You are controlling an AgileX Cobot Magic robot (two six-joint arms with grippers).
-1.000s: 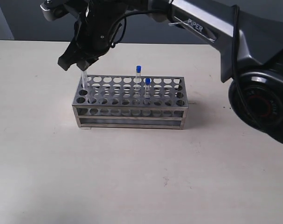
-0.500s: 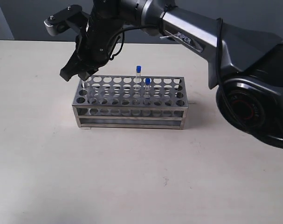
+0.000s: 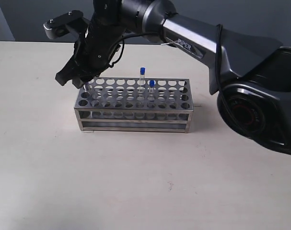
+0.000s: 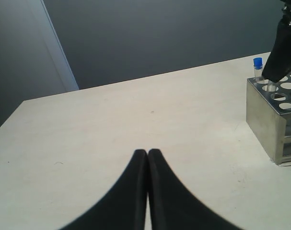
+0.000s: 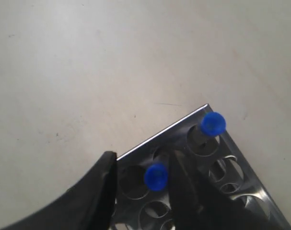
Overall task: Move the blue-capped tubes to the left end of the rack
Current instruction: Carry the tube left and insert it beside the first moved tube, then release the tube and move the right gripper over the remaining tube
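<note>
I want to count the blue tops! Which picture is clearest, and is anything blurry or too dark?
Exterior view: soft even light, rack sharp, but the right claw hides its left corner. Right wrist view: best for tops, corner cap and second cap crisp, claw fingers dark and soft-edged. Left wrist view: left claw is a black shape, rack cut off at the edge.

The exterior view faces the rack lengthwise from above; both wrist views catch its left end.
</note>
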